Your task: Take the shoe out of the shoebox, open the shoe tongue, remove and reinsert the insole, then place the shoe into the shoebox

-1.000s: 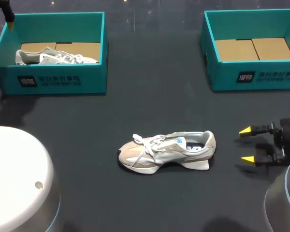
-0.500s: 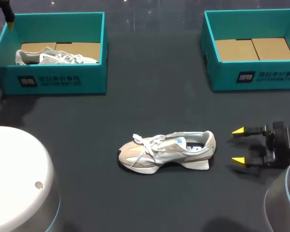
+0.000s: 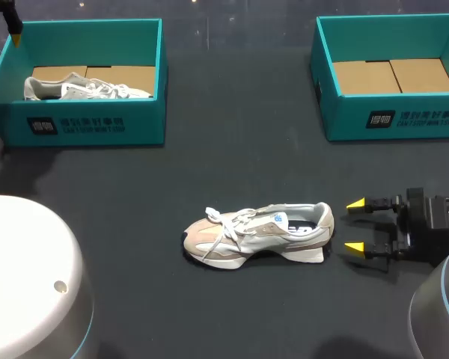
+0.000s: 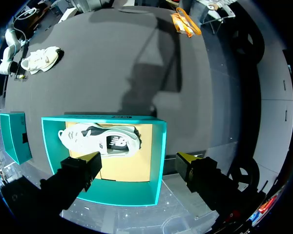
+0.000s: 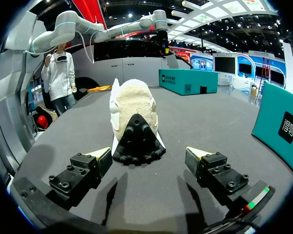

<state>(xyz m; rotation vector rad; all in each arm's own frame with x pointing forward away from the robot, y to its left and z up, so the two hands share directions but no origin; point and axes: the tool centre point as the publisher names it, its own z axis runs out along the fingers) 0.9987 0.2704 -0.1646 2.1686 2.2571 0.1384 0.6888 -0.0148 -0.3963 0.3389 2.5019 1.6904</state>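
I am counting two shoeboxes (image 3: 86, 127) (image 3: 393, 120) and two shoes. The loose shoe (image 3: 258, 233) is lying heel-first just ahead of my released right gripper (image 3: 355, 224). My left gripper (image 4: 136, 158), also released, is hovering above the boxed shoe (image 4: 100, 140).

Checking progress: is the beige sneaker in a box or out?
Out: the beige laced sneaker rests on the dark table, no walls around it.

Black print, a square logo beside a line of characters, marks the front wall of the teal cardboard shoebox (image 3: 135, 127) at ten o'clock and of the second teal shoebox (image 3: 344, 123) at two o'clock. The beige-and-white laced sneaker (image 3: 258, 233) at centre carries a round blue tongue label (image 3: 278, 218), too small to read.
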